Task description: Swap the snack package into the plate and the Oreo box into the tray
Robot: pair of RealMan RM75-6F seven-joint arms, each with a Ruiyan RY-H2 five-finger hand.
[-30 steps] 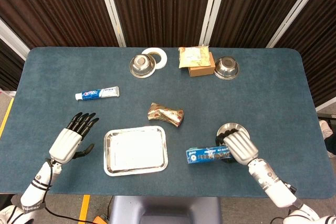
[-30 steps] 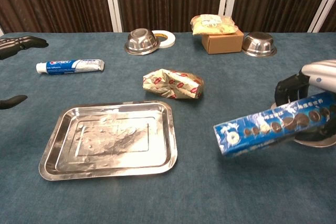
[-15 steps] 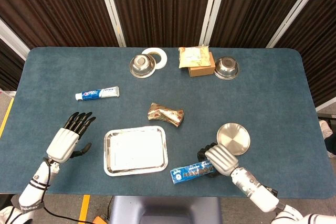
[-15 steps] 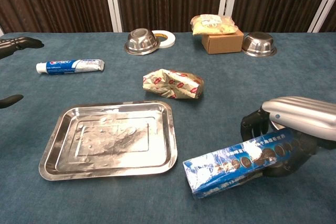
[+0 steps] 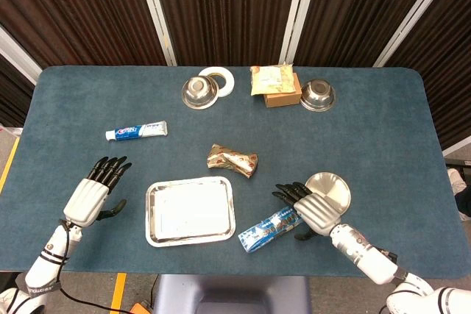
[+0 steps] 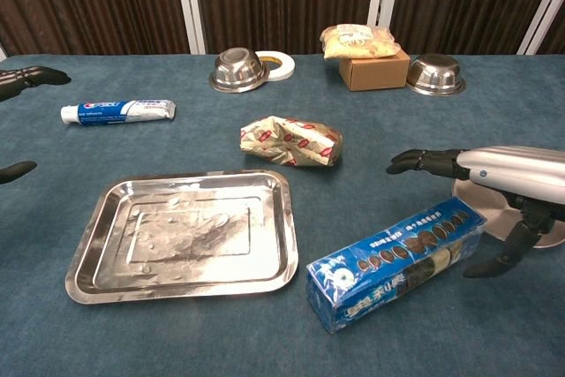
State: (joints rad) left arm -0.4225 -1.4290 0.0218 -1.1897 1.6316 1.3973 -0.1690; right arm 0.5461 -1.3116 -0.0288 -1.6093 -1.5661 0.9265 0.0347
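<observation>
Oreo box (image 6: 395,264): lies flat on the surface between tray (image 6: 106,258) and plate (image 5: 337,187) — I judge it parked here to free the plate.
Right hand (image 5: 315,209): fingers (image 6: 422,162) spread, holding nothing, just above the box's right end.
Snack package (image 6: 290,141): on the surface behind the tray.
Left hand (image 5: 94,193): open, idle.

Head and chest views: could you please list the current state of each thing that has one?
Oreo box: lying on the table beside the tray, released.
Tray: empty.
Plate: empty.
Snack package: on the table, untouched.
Right hand: open, above the box.
Left hand: open, holding nothing.
Two steel bowls: upside down.
</observation>
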